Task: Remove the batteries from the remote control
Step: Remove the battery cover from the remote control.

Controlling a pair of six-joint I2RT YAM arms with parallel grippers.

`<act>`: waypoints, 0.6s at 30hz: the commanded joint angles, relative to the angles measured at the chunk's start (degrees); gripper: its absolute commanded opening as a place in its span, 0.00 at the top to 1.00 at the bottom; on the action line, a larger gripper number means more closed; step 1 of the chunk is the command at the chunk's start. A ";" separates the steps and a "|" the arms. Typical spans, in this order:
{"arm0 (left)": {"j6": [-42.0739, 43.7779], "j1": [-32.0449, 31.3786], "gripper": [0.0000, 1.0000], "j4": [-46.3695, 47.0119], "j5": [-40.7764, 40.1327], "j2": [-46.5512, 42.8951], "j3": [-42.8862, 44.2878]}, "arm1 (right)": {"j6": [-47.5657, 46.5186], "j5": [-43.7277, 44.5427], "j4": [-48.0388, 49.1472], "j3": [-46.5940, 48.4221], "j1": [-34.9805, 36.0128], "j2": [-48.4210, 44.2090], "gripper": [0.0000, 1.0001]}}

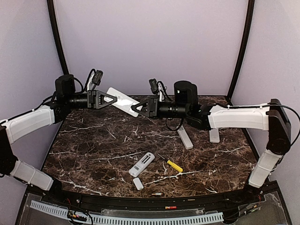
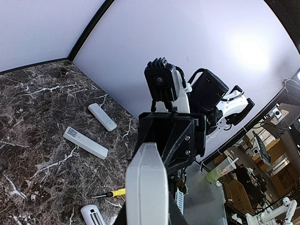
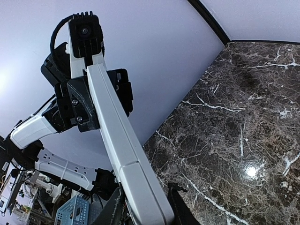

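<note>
So both arms have one white remote [image 1: 123, 101] up in the air between them, over the back of the marble table [image 1: 93, 140]. The left gripper [image 1: 114, 99] is clamped on one end with its fingers nearly closed around the body. The right gripper [image 1: 137, 107] has the other end, and in its own wrist view the dark fingers [image 3: 114, 206] sit on both sides of the remote, but I'd call that gripper part open. The remote runs straight from one set of fingertips to the other, tilted a bit (the left end is higher).

I can't see any batteries in the held remote from these angles. The loose ones are well below the fingers, toward the arm bases. A small battery [image 1: 157, 193] lies at the table's front edge, and an orange battery [image 1: 170, 207] sits just past it on the black rim.

Also down there, well below both grippers, are a second remote [image 1: 142, 164], a small white cover [image 1: 138, 183] just beside it, and a yellow-handled screwdriver [image 1: 175, 166]. Another two remotes [image 1: 185, 138] lie under the right forearm, behind the right fingers.
</note>
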 commanded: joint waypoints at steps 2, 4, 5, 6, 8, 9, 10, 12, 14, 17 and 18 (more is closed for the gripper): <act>0.74 0.33 1.00 0.43 1.32 -3.37 1.21 | 0.45 4.34 -2.91 -1.85 -0.78 -1.27 0.72; 0.74 0.35 1.00 0.35 1.45 -3.37 1.27 | 0.44 4.35 -2.91 -1.90 -0.86 -1.36 0.71; 0.74 0.35 1.00 0.39 1.47 -3.37 1.27 | 0.48 4.34 -3.01 -1.90 -0.88 -1.37 0.71; 0.74 0.35 1.00 0.44 1.49 -3.37 1.27 | 0.48 4.34 -3.00 -1.89 -0.86 -1.44 0.70; 0.74 0.35 1.00 0.43 1.56 -3.43 1.22 | 0.49 4.26 -3.08 -1.87 -0.86 -1.50 0.68; 0.74 0.35 1.00 0.43 1.52 -3.45 1.26 | 0.57 4.21 -3.09 -1.97 -0.92 -1.55 0.68; 0.74 0.35 1.00 0.43 1.51 -3.52 1.27 | 0.54 4.27 -3.09 -2.05 -0.89 -1.67 0.68; 0.81 0.42 1.00 0.32 1.42 -3.65 1.26 | 0.56 4.34 -3.02 -2.20 -0.87 -1.76 0.70; 0.96 0.44 1.00 0.15 1.36 -3.63 1.26 | 0.60 4.42 -2.98 -2.33 -0.87 -1.92 0.71; 1.54 0.44 1.00 -0.76 0.78 -3.67 1.42 | 0.73 4.60 -2.85 -2.75 -0.94 -2.17 0.73; 1.82 0.44 1.00 -0.96 0.47 -3.71 1.51 | 0.72 4.68 -2.78 -2.88 -0.95 -2.15 0.74</act>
